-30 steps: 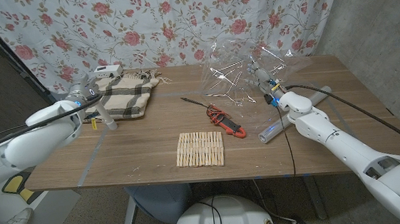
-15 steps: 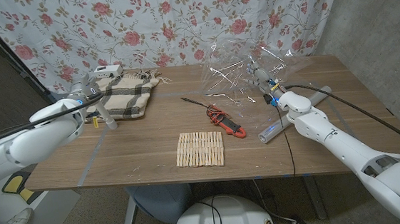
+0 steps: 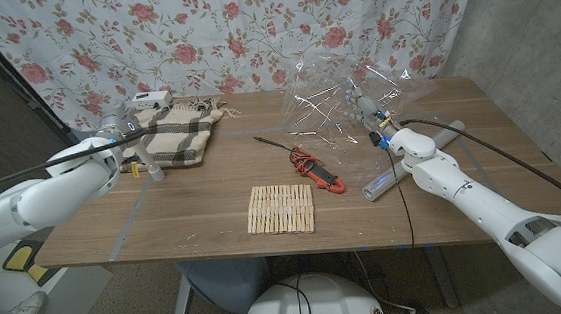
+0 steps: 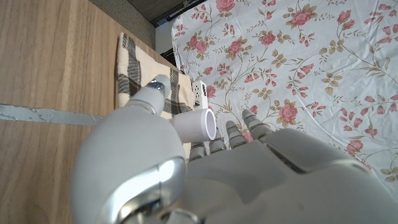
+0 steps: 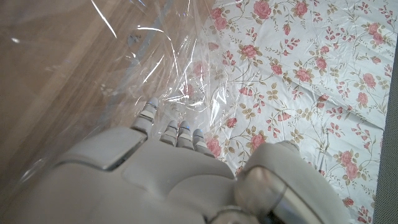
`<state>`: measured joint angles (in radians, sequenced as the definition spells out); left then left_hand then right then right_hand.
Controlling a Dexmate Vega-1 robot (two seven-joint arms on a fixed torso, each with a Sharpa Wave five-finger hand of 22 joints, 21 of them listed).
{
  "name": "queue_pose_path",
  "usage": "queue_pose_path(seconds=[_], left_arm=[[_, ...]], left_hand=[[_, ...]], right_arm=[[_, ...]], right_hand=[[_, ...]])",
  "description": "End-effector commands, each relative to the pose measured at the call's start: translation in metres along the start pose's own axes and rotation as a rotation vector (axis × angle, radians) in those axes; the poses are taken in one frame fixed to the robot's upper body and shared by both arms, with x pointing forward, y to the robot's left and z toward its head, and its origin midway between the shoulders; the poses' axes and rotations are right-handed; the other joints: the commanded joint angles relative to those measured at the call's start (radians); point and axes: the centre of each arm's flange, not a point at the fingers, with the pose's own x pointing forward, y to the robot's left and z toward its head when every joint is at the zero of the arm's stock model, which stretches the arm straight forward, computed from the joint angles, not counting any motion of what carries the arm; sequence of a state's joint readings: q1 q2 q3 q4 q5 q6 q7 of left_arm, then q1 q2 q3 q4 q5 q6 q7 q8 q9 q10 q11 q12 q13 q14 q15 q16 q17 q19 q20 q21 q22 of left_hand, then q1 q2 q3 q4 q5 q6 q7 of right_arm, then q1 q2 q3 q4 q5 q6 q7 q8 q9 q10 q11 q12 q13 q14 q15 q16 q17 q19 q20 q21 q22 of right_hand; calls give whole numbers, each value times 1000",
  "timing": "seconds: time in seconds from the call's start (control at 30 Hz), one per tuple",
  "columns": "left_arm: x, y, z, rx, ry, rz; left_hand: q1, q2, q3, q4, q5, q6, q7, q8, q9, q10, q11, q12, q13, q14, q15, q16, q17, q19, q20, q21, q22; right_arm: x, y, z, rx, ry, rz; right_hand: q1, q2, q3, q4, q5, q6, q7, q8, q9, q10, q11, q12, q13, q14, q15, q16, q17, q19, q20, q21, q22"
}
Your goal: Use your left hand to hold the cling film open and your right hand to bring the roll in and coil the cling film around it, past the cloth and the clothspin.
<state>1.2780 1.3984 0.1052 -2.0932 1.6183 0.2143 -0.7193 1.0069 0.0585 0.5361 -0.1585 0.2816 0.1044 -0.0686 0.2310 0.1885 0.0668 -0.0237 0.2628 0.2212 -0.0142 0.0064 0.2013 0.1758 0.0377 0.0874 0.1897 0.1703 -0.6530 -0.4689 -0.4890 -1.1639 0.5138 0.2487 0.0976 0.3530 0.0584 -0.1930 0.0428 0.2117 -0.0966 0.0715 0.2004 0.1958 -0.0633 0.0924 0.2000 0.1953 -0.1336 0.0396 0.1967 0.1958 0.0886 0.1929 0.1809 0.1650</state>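
Your left hand (image 3: 109,148) grips the roll (image 4: 196,126) at far left; your right hand (image 3: 372,115) holds the cling film (image 3: 331,103). Roles reversed: film may crumple.

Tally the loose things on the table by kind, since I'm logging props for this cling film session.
Cling film sheet: 1
Plaid cloth: 1
White tube roll: 1
Clear roll: 1
Clothespin row: 1
Red clamp meter: 1
White power strip: 1
Total: 7
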Motion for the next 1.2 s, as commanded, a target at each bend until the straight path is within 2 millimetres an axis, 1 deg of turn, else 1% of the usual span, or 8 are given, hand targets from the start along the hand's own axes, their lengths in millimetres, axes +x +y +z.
queue_pose_path(seconds=[0.03,0.23,0.7,0.77,0.87,0.93,1.1,1.2], left_arm=[[3,0,-1,0,3,-7],[5,2,1,5,2,-10],[10,3,0,-11,0,-8],[11,4,0,-13,1,-7],[12,6,0,-10,2,-4],[13,7,0,-10,3,-3],[14,8,0,-12,0,10],[15,9,1,-17,0,18]], left_hand=[[-13,0,-8,1,-4,14,-1,0,5,16,0,7,4,11,-2,8,5,10,8,6,2],[-16,0,-12,1,-5,19,0,-1,5,19,3,9,5,17,0,9,6,14,12,7,2],[-23,8,-21,5,-6,20,6,-5,6,24,9,11,8,25,4,9,8,16,17,7,3],[-25,12,-22,7,-7,19,9,-7,6,26,10,12,9,28,8,10,9,17,23,7,3],[-26,17,-24,9,-8,20,8,-7,6,28,7,13,10,35,7,12,10,20,24,8,3],[-27,24,-26,10,-8,21,12,-8,6,31,11,14,12,38,10,13,10,22,28,8,4],[-29,38,-31,10,-11,29,12,-9,7,56,2,24,16,66,-2,21,12,40,29,14,4],[-31,39,-37,7,-13,38,6,-7,8,68,-6,29,19,86,-10,27,13,56,26,19,5]], right_arm=[[1,1,-2,5,6,0],[1,1,-3,5,8,3],[2,-1,-3,2,11,0],[3,-1,-4,1,12,2],[3,-1,-4,4,14,1],[3,-1,-4,4,12,2],[3,-3,-4,-1,14,-1],[3,-4,-4,0,15,-2]], right_hand=[[1,8,-4,-7,0,2,-2,1,1,-2,5,4,3,-7,1,4,1,-7,4,5,4],[1,8,-4,-8,0,2,-2,1,1,-1,8,4,3,-7,1,4,1,-7,3,5,4],[1,8,-4,-9,-1,3,-2,1,1,-3,6,4,3,-7,1,4,1,-7,3,5,4],[1,9,-4,-9,-1,3,-3,1,2,-3,6,3,3,-7,1,4,1,-6,2,5,4],[1,9,-4,-9,-1,3,-2,1,2,-2,8,4,3,-7,1,4,1,-6,3,5,4],[1,9,-4,-9,-1,3,-3,1,2,-2,7,4,3,-8,1,4,1,-6,2,5,4],[1,8,-4,-9,-1,4,-3,1,2,-3,5,4,3,-7,1,4,1,-6,3,5,4],[1,9,-4,-10,-1,4,-3,2,2,-3,5,4,3,-7,1,4,1,-6,3,5,4]])
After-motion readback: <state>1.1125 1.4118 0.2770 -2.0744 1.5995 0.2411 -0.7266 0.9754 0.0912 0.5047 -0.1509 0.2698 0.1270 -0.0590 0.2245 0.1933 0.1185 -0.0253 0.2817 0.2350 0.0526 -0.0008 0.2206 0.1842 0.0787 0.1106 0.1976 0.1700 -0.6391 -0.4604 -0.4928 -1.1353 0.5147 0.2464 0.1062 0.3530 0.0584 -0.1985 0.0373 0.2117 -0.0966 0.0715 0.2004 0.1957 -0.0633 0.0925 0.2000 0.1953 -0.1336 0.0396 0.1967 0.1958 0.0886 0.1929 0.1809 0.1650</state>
